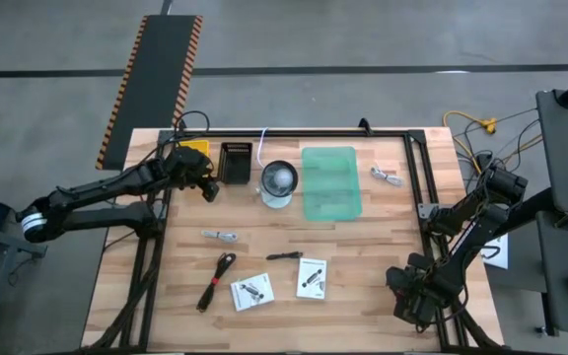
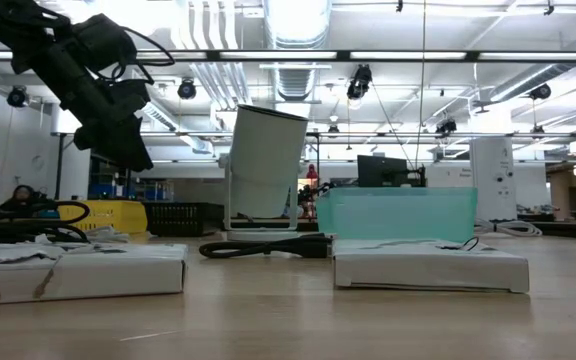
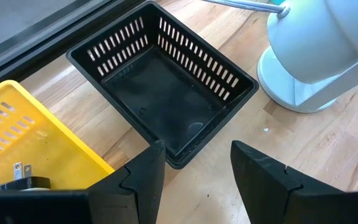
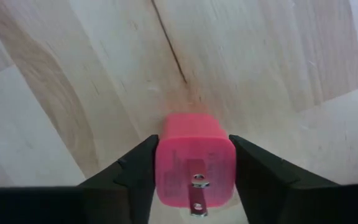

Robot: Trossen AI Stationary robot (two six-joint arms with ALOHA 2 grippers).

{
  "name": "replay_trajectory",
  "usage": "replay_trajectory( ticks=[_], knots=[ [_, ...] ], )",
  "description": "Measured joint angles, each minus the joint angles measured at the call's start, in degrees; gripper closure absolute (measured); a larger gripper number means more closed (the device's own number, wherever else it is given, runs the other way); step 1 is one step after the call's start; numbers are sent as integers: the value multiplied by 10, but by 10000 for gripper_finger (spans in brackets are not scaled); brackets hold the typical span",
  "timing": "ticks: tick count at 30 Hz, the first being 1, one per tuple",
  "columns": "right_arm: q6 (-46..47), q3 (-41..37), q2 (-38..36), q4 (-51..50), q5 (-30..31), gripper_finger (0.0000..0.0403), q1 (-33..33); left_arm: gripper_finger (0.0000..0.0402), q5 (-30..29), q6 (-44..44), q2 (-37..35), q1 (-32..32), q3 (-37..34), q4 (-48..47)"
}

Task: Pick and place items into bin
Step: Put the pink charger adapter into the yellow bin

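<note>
Right wrist view shows the right gripper (image 4: 194, 180) pinching a pink plug adapter (image 4: 196, 167) between its fingers, metal prongs facing the camera, over bare wood well right of the black bin (image 1: 236, 162). Beside that bin hangs the left gripper (image 3: 197, 171), fingers spread and empty, with a yellow bin (image 3: 36, 149) just on its other side. Two white packets (image 1: 251, 292) and a black cable (image 1: 217, 280) lie well in front of the black bin

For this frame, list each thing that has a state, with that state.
left gripper: open, empty, beside the black basket
black basket: empty
yellow bin: holds a black plug
right gripper: shut on pink plug
pink plug: gripped, prongs facing the camera
green bin: empty
</note>
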Motion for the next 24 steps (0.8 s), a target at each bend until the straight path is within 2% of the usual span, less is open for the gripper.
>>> replay_trajectory(
  ticks=[3, 9, 15, 20, 24],
  knots=[
    [0, 0, 0, -1, 0, 261, 0, 235, 0, 0, 0, 0, 0, 0],
    [-23, 0, -1, 1, 17, 262, 0, 235, 0, 0, 0, 0, 0, -2],
    [-125, 0, -2, 43, 185, 262, -3, 235, 0, -4, 0, 0, 0, -2],
    [-133, 0, -5, 47, 268, 262, -18, 235, 0, -3, 0, 0, 0, -1],
    [-119, 0, -5, 60, 387, 262, -41, 235, 0, -3, 0, 0, 0, 1]
  ],
)
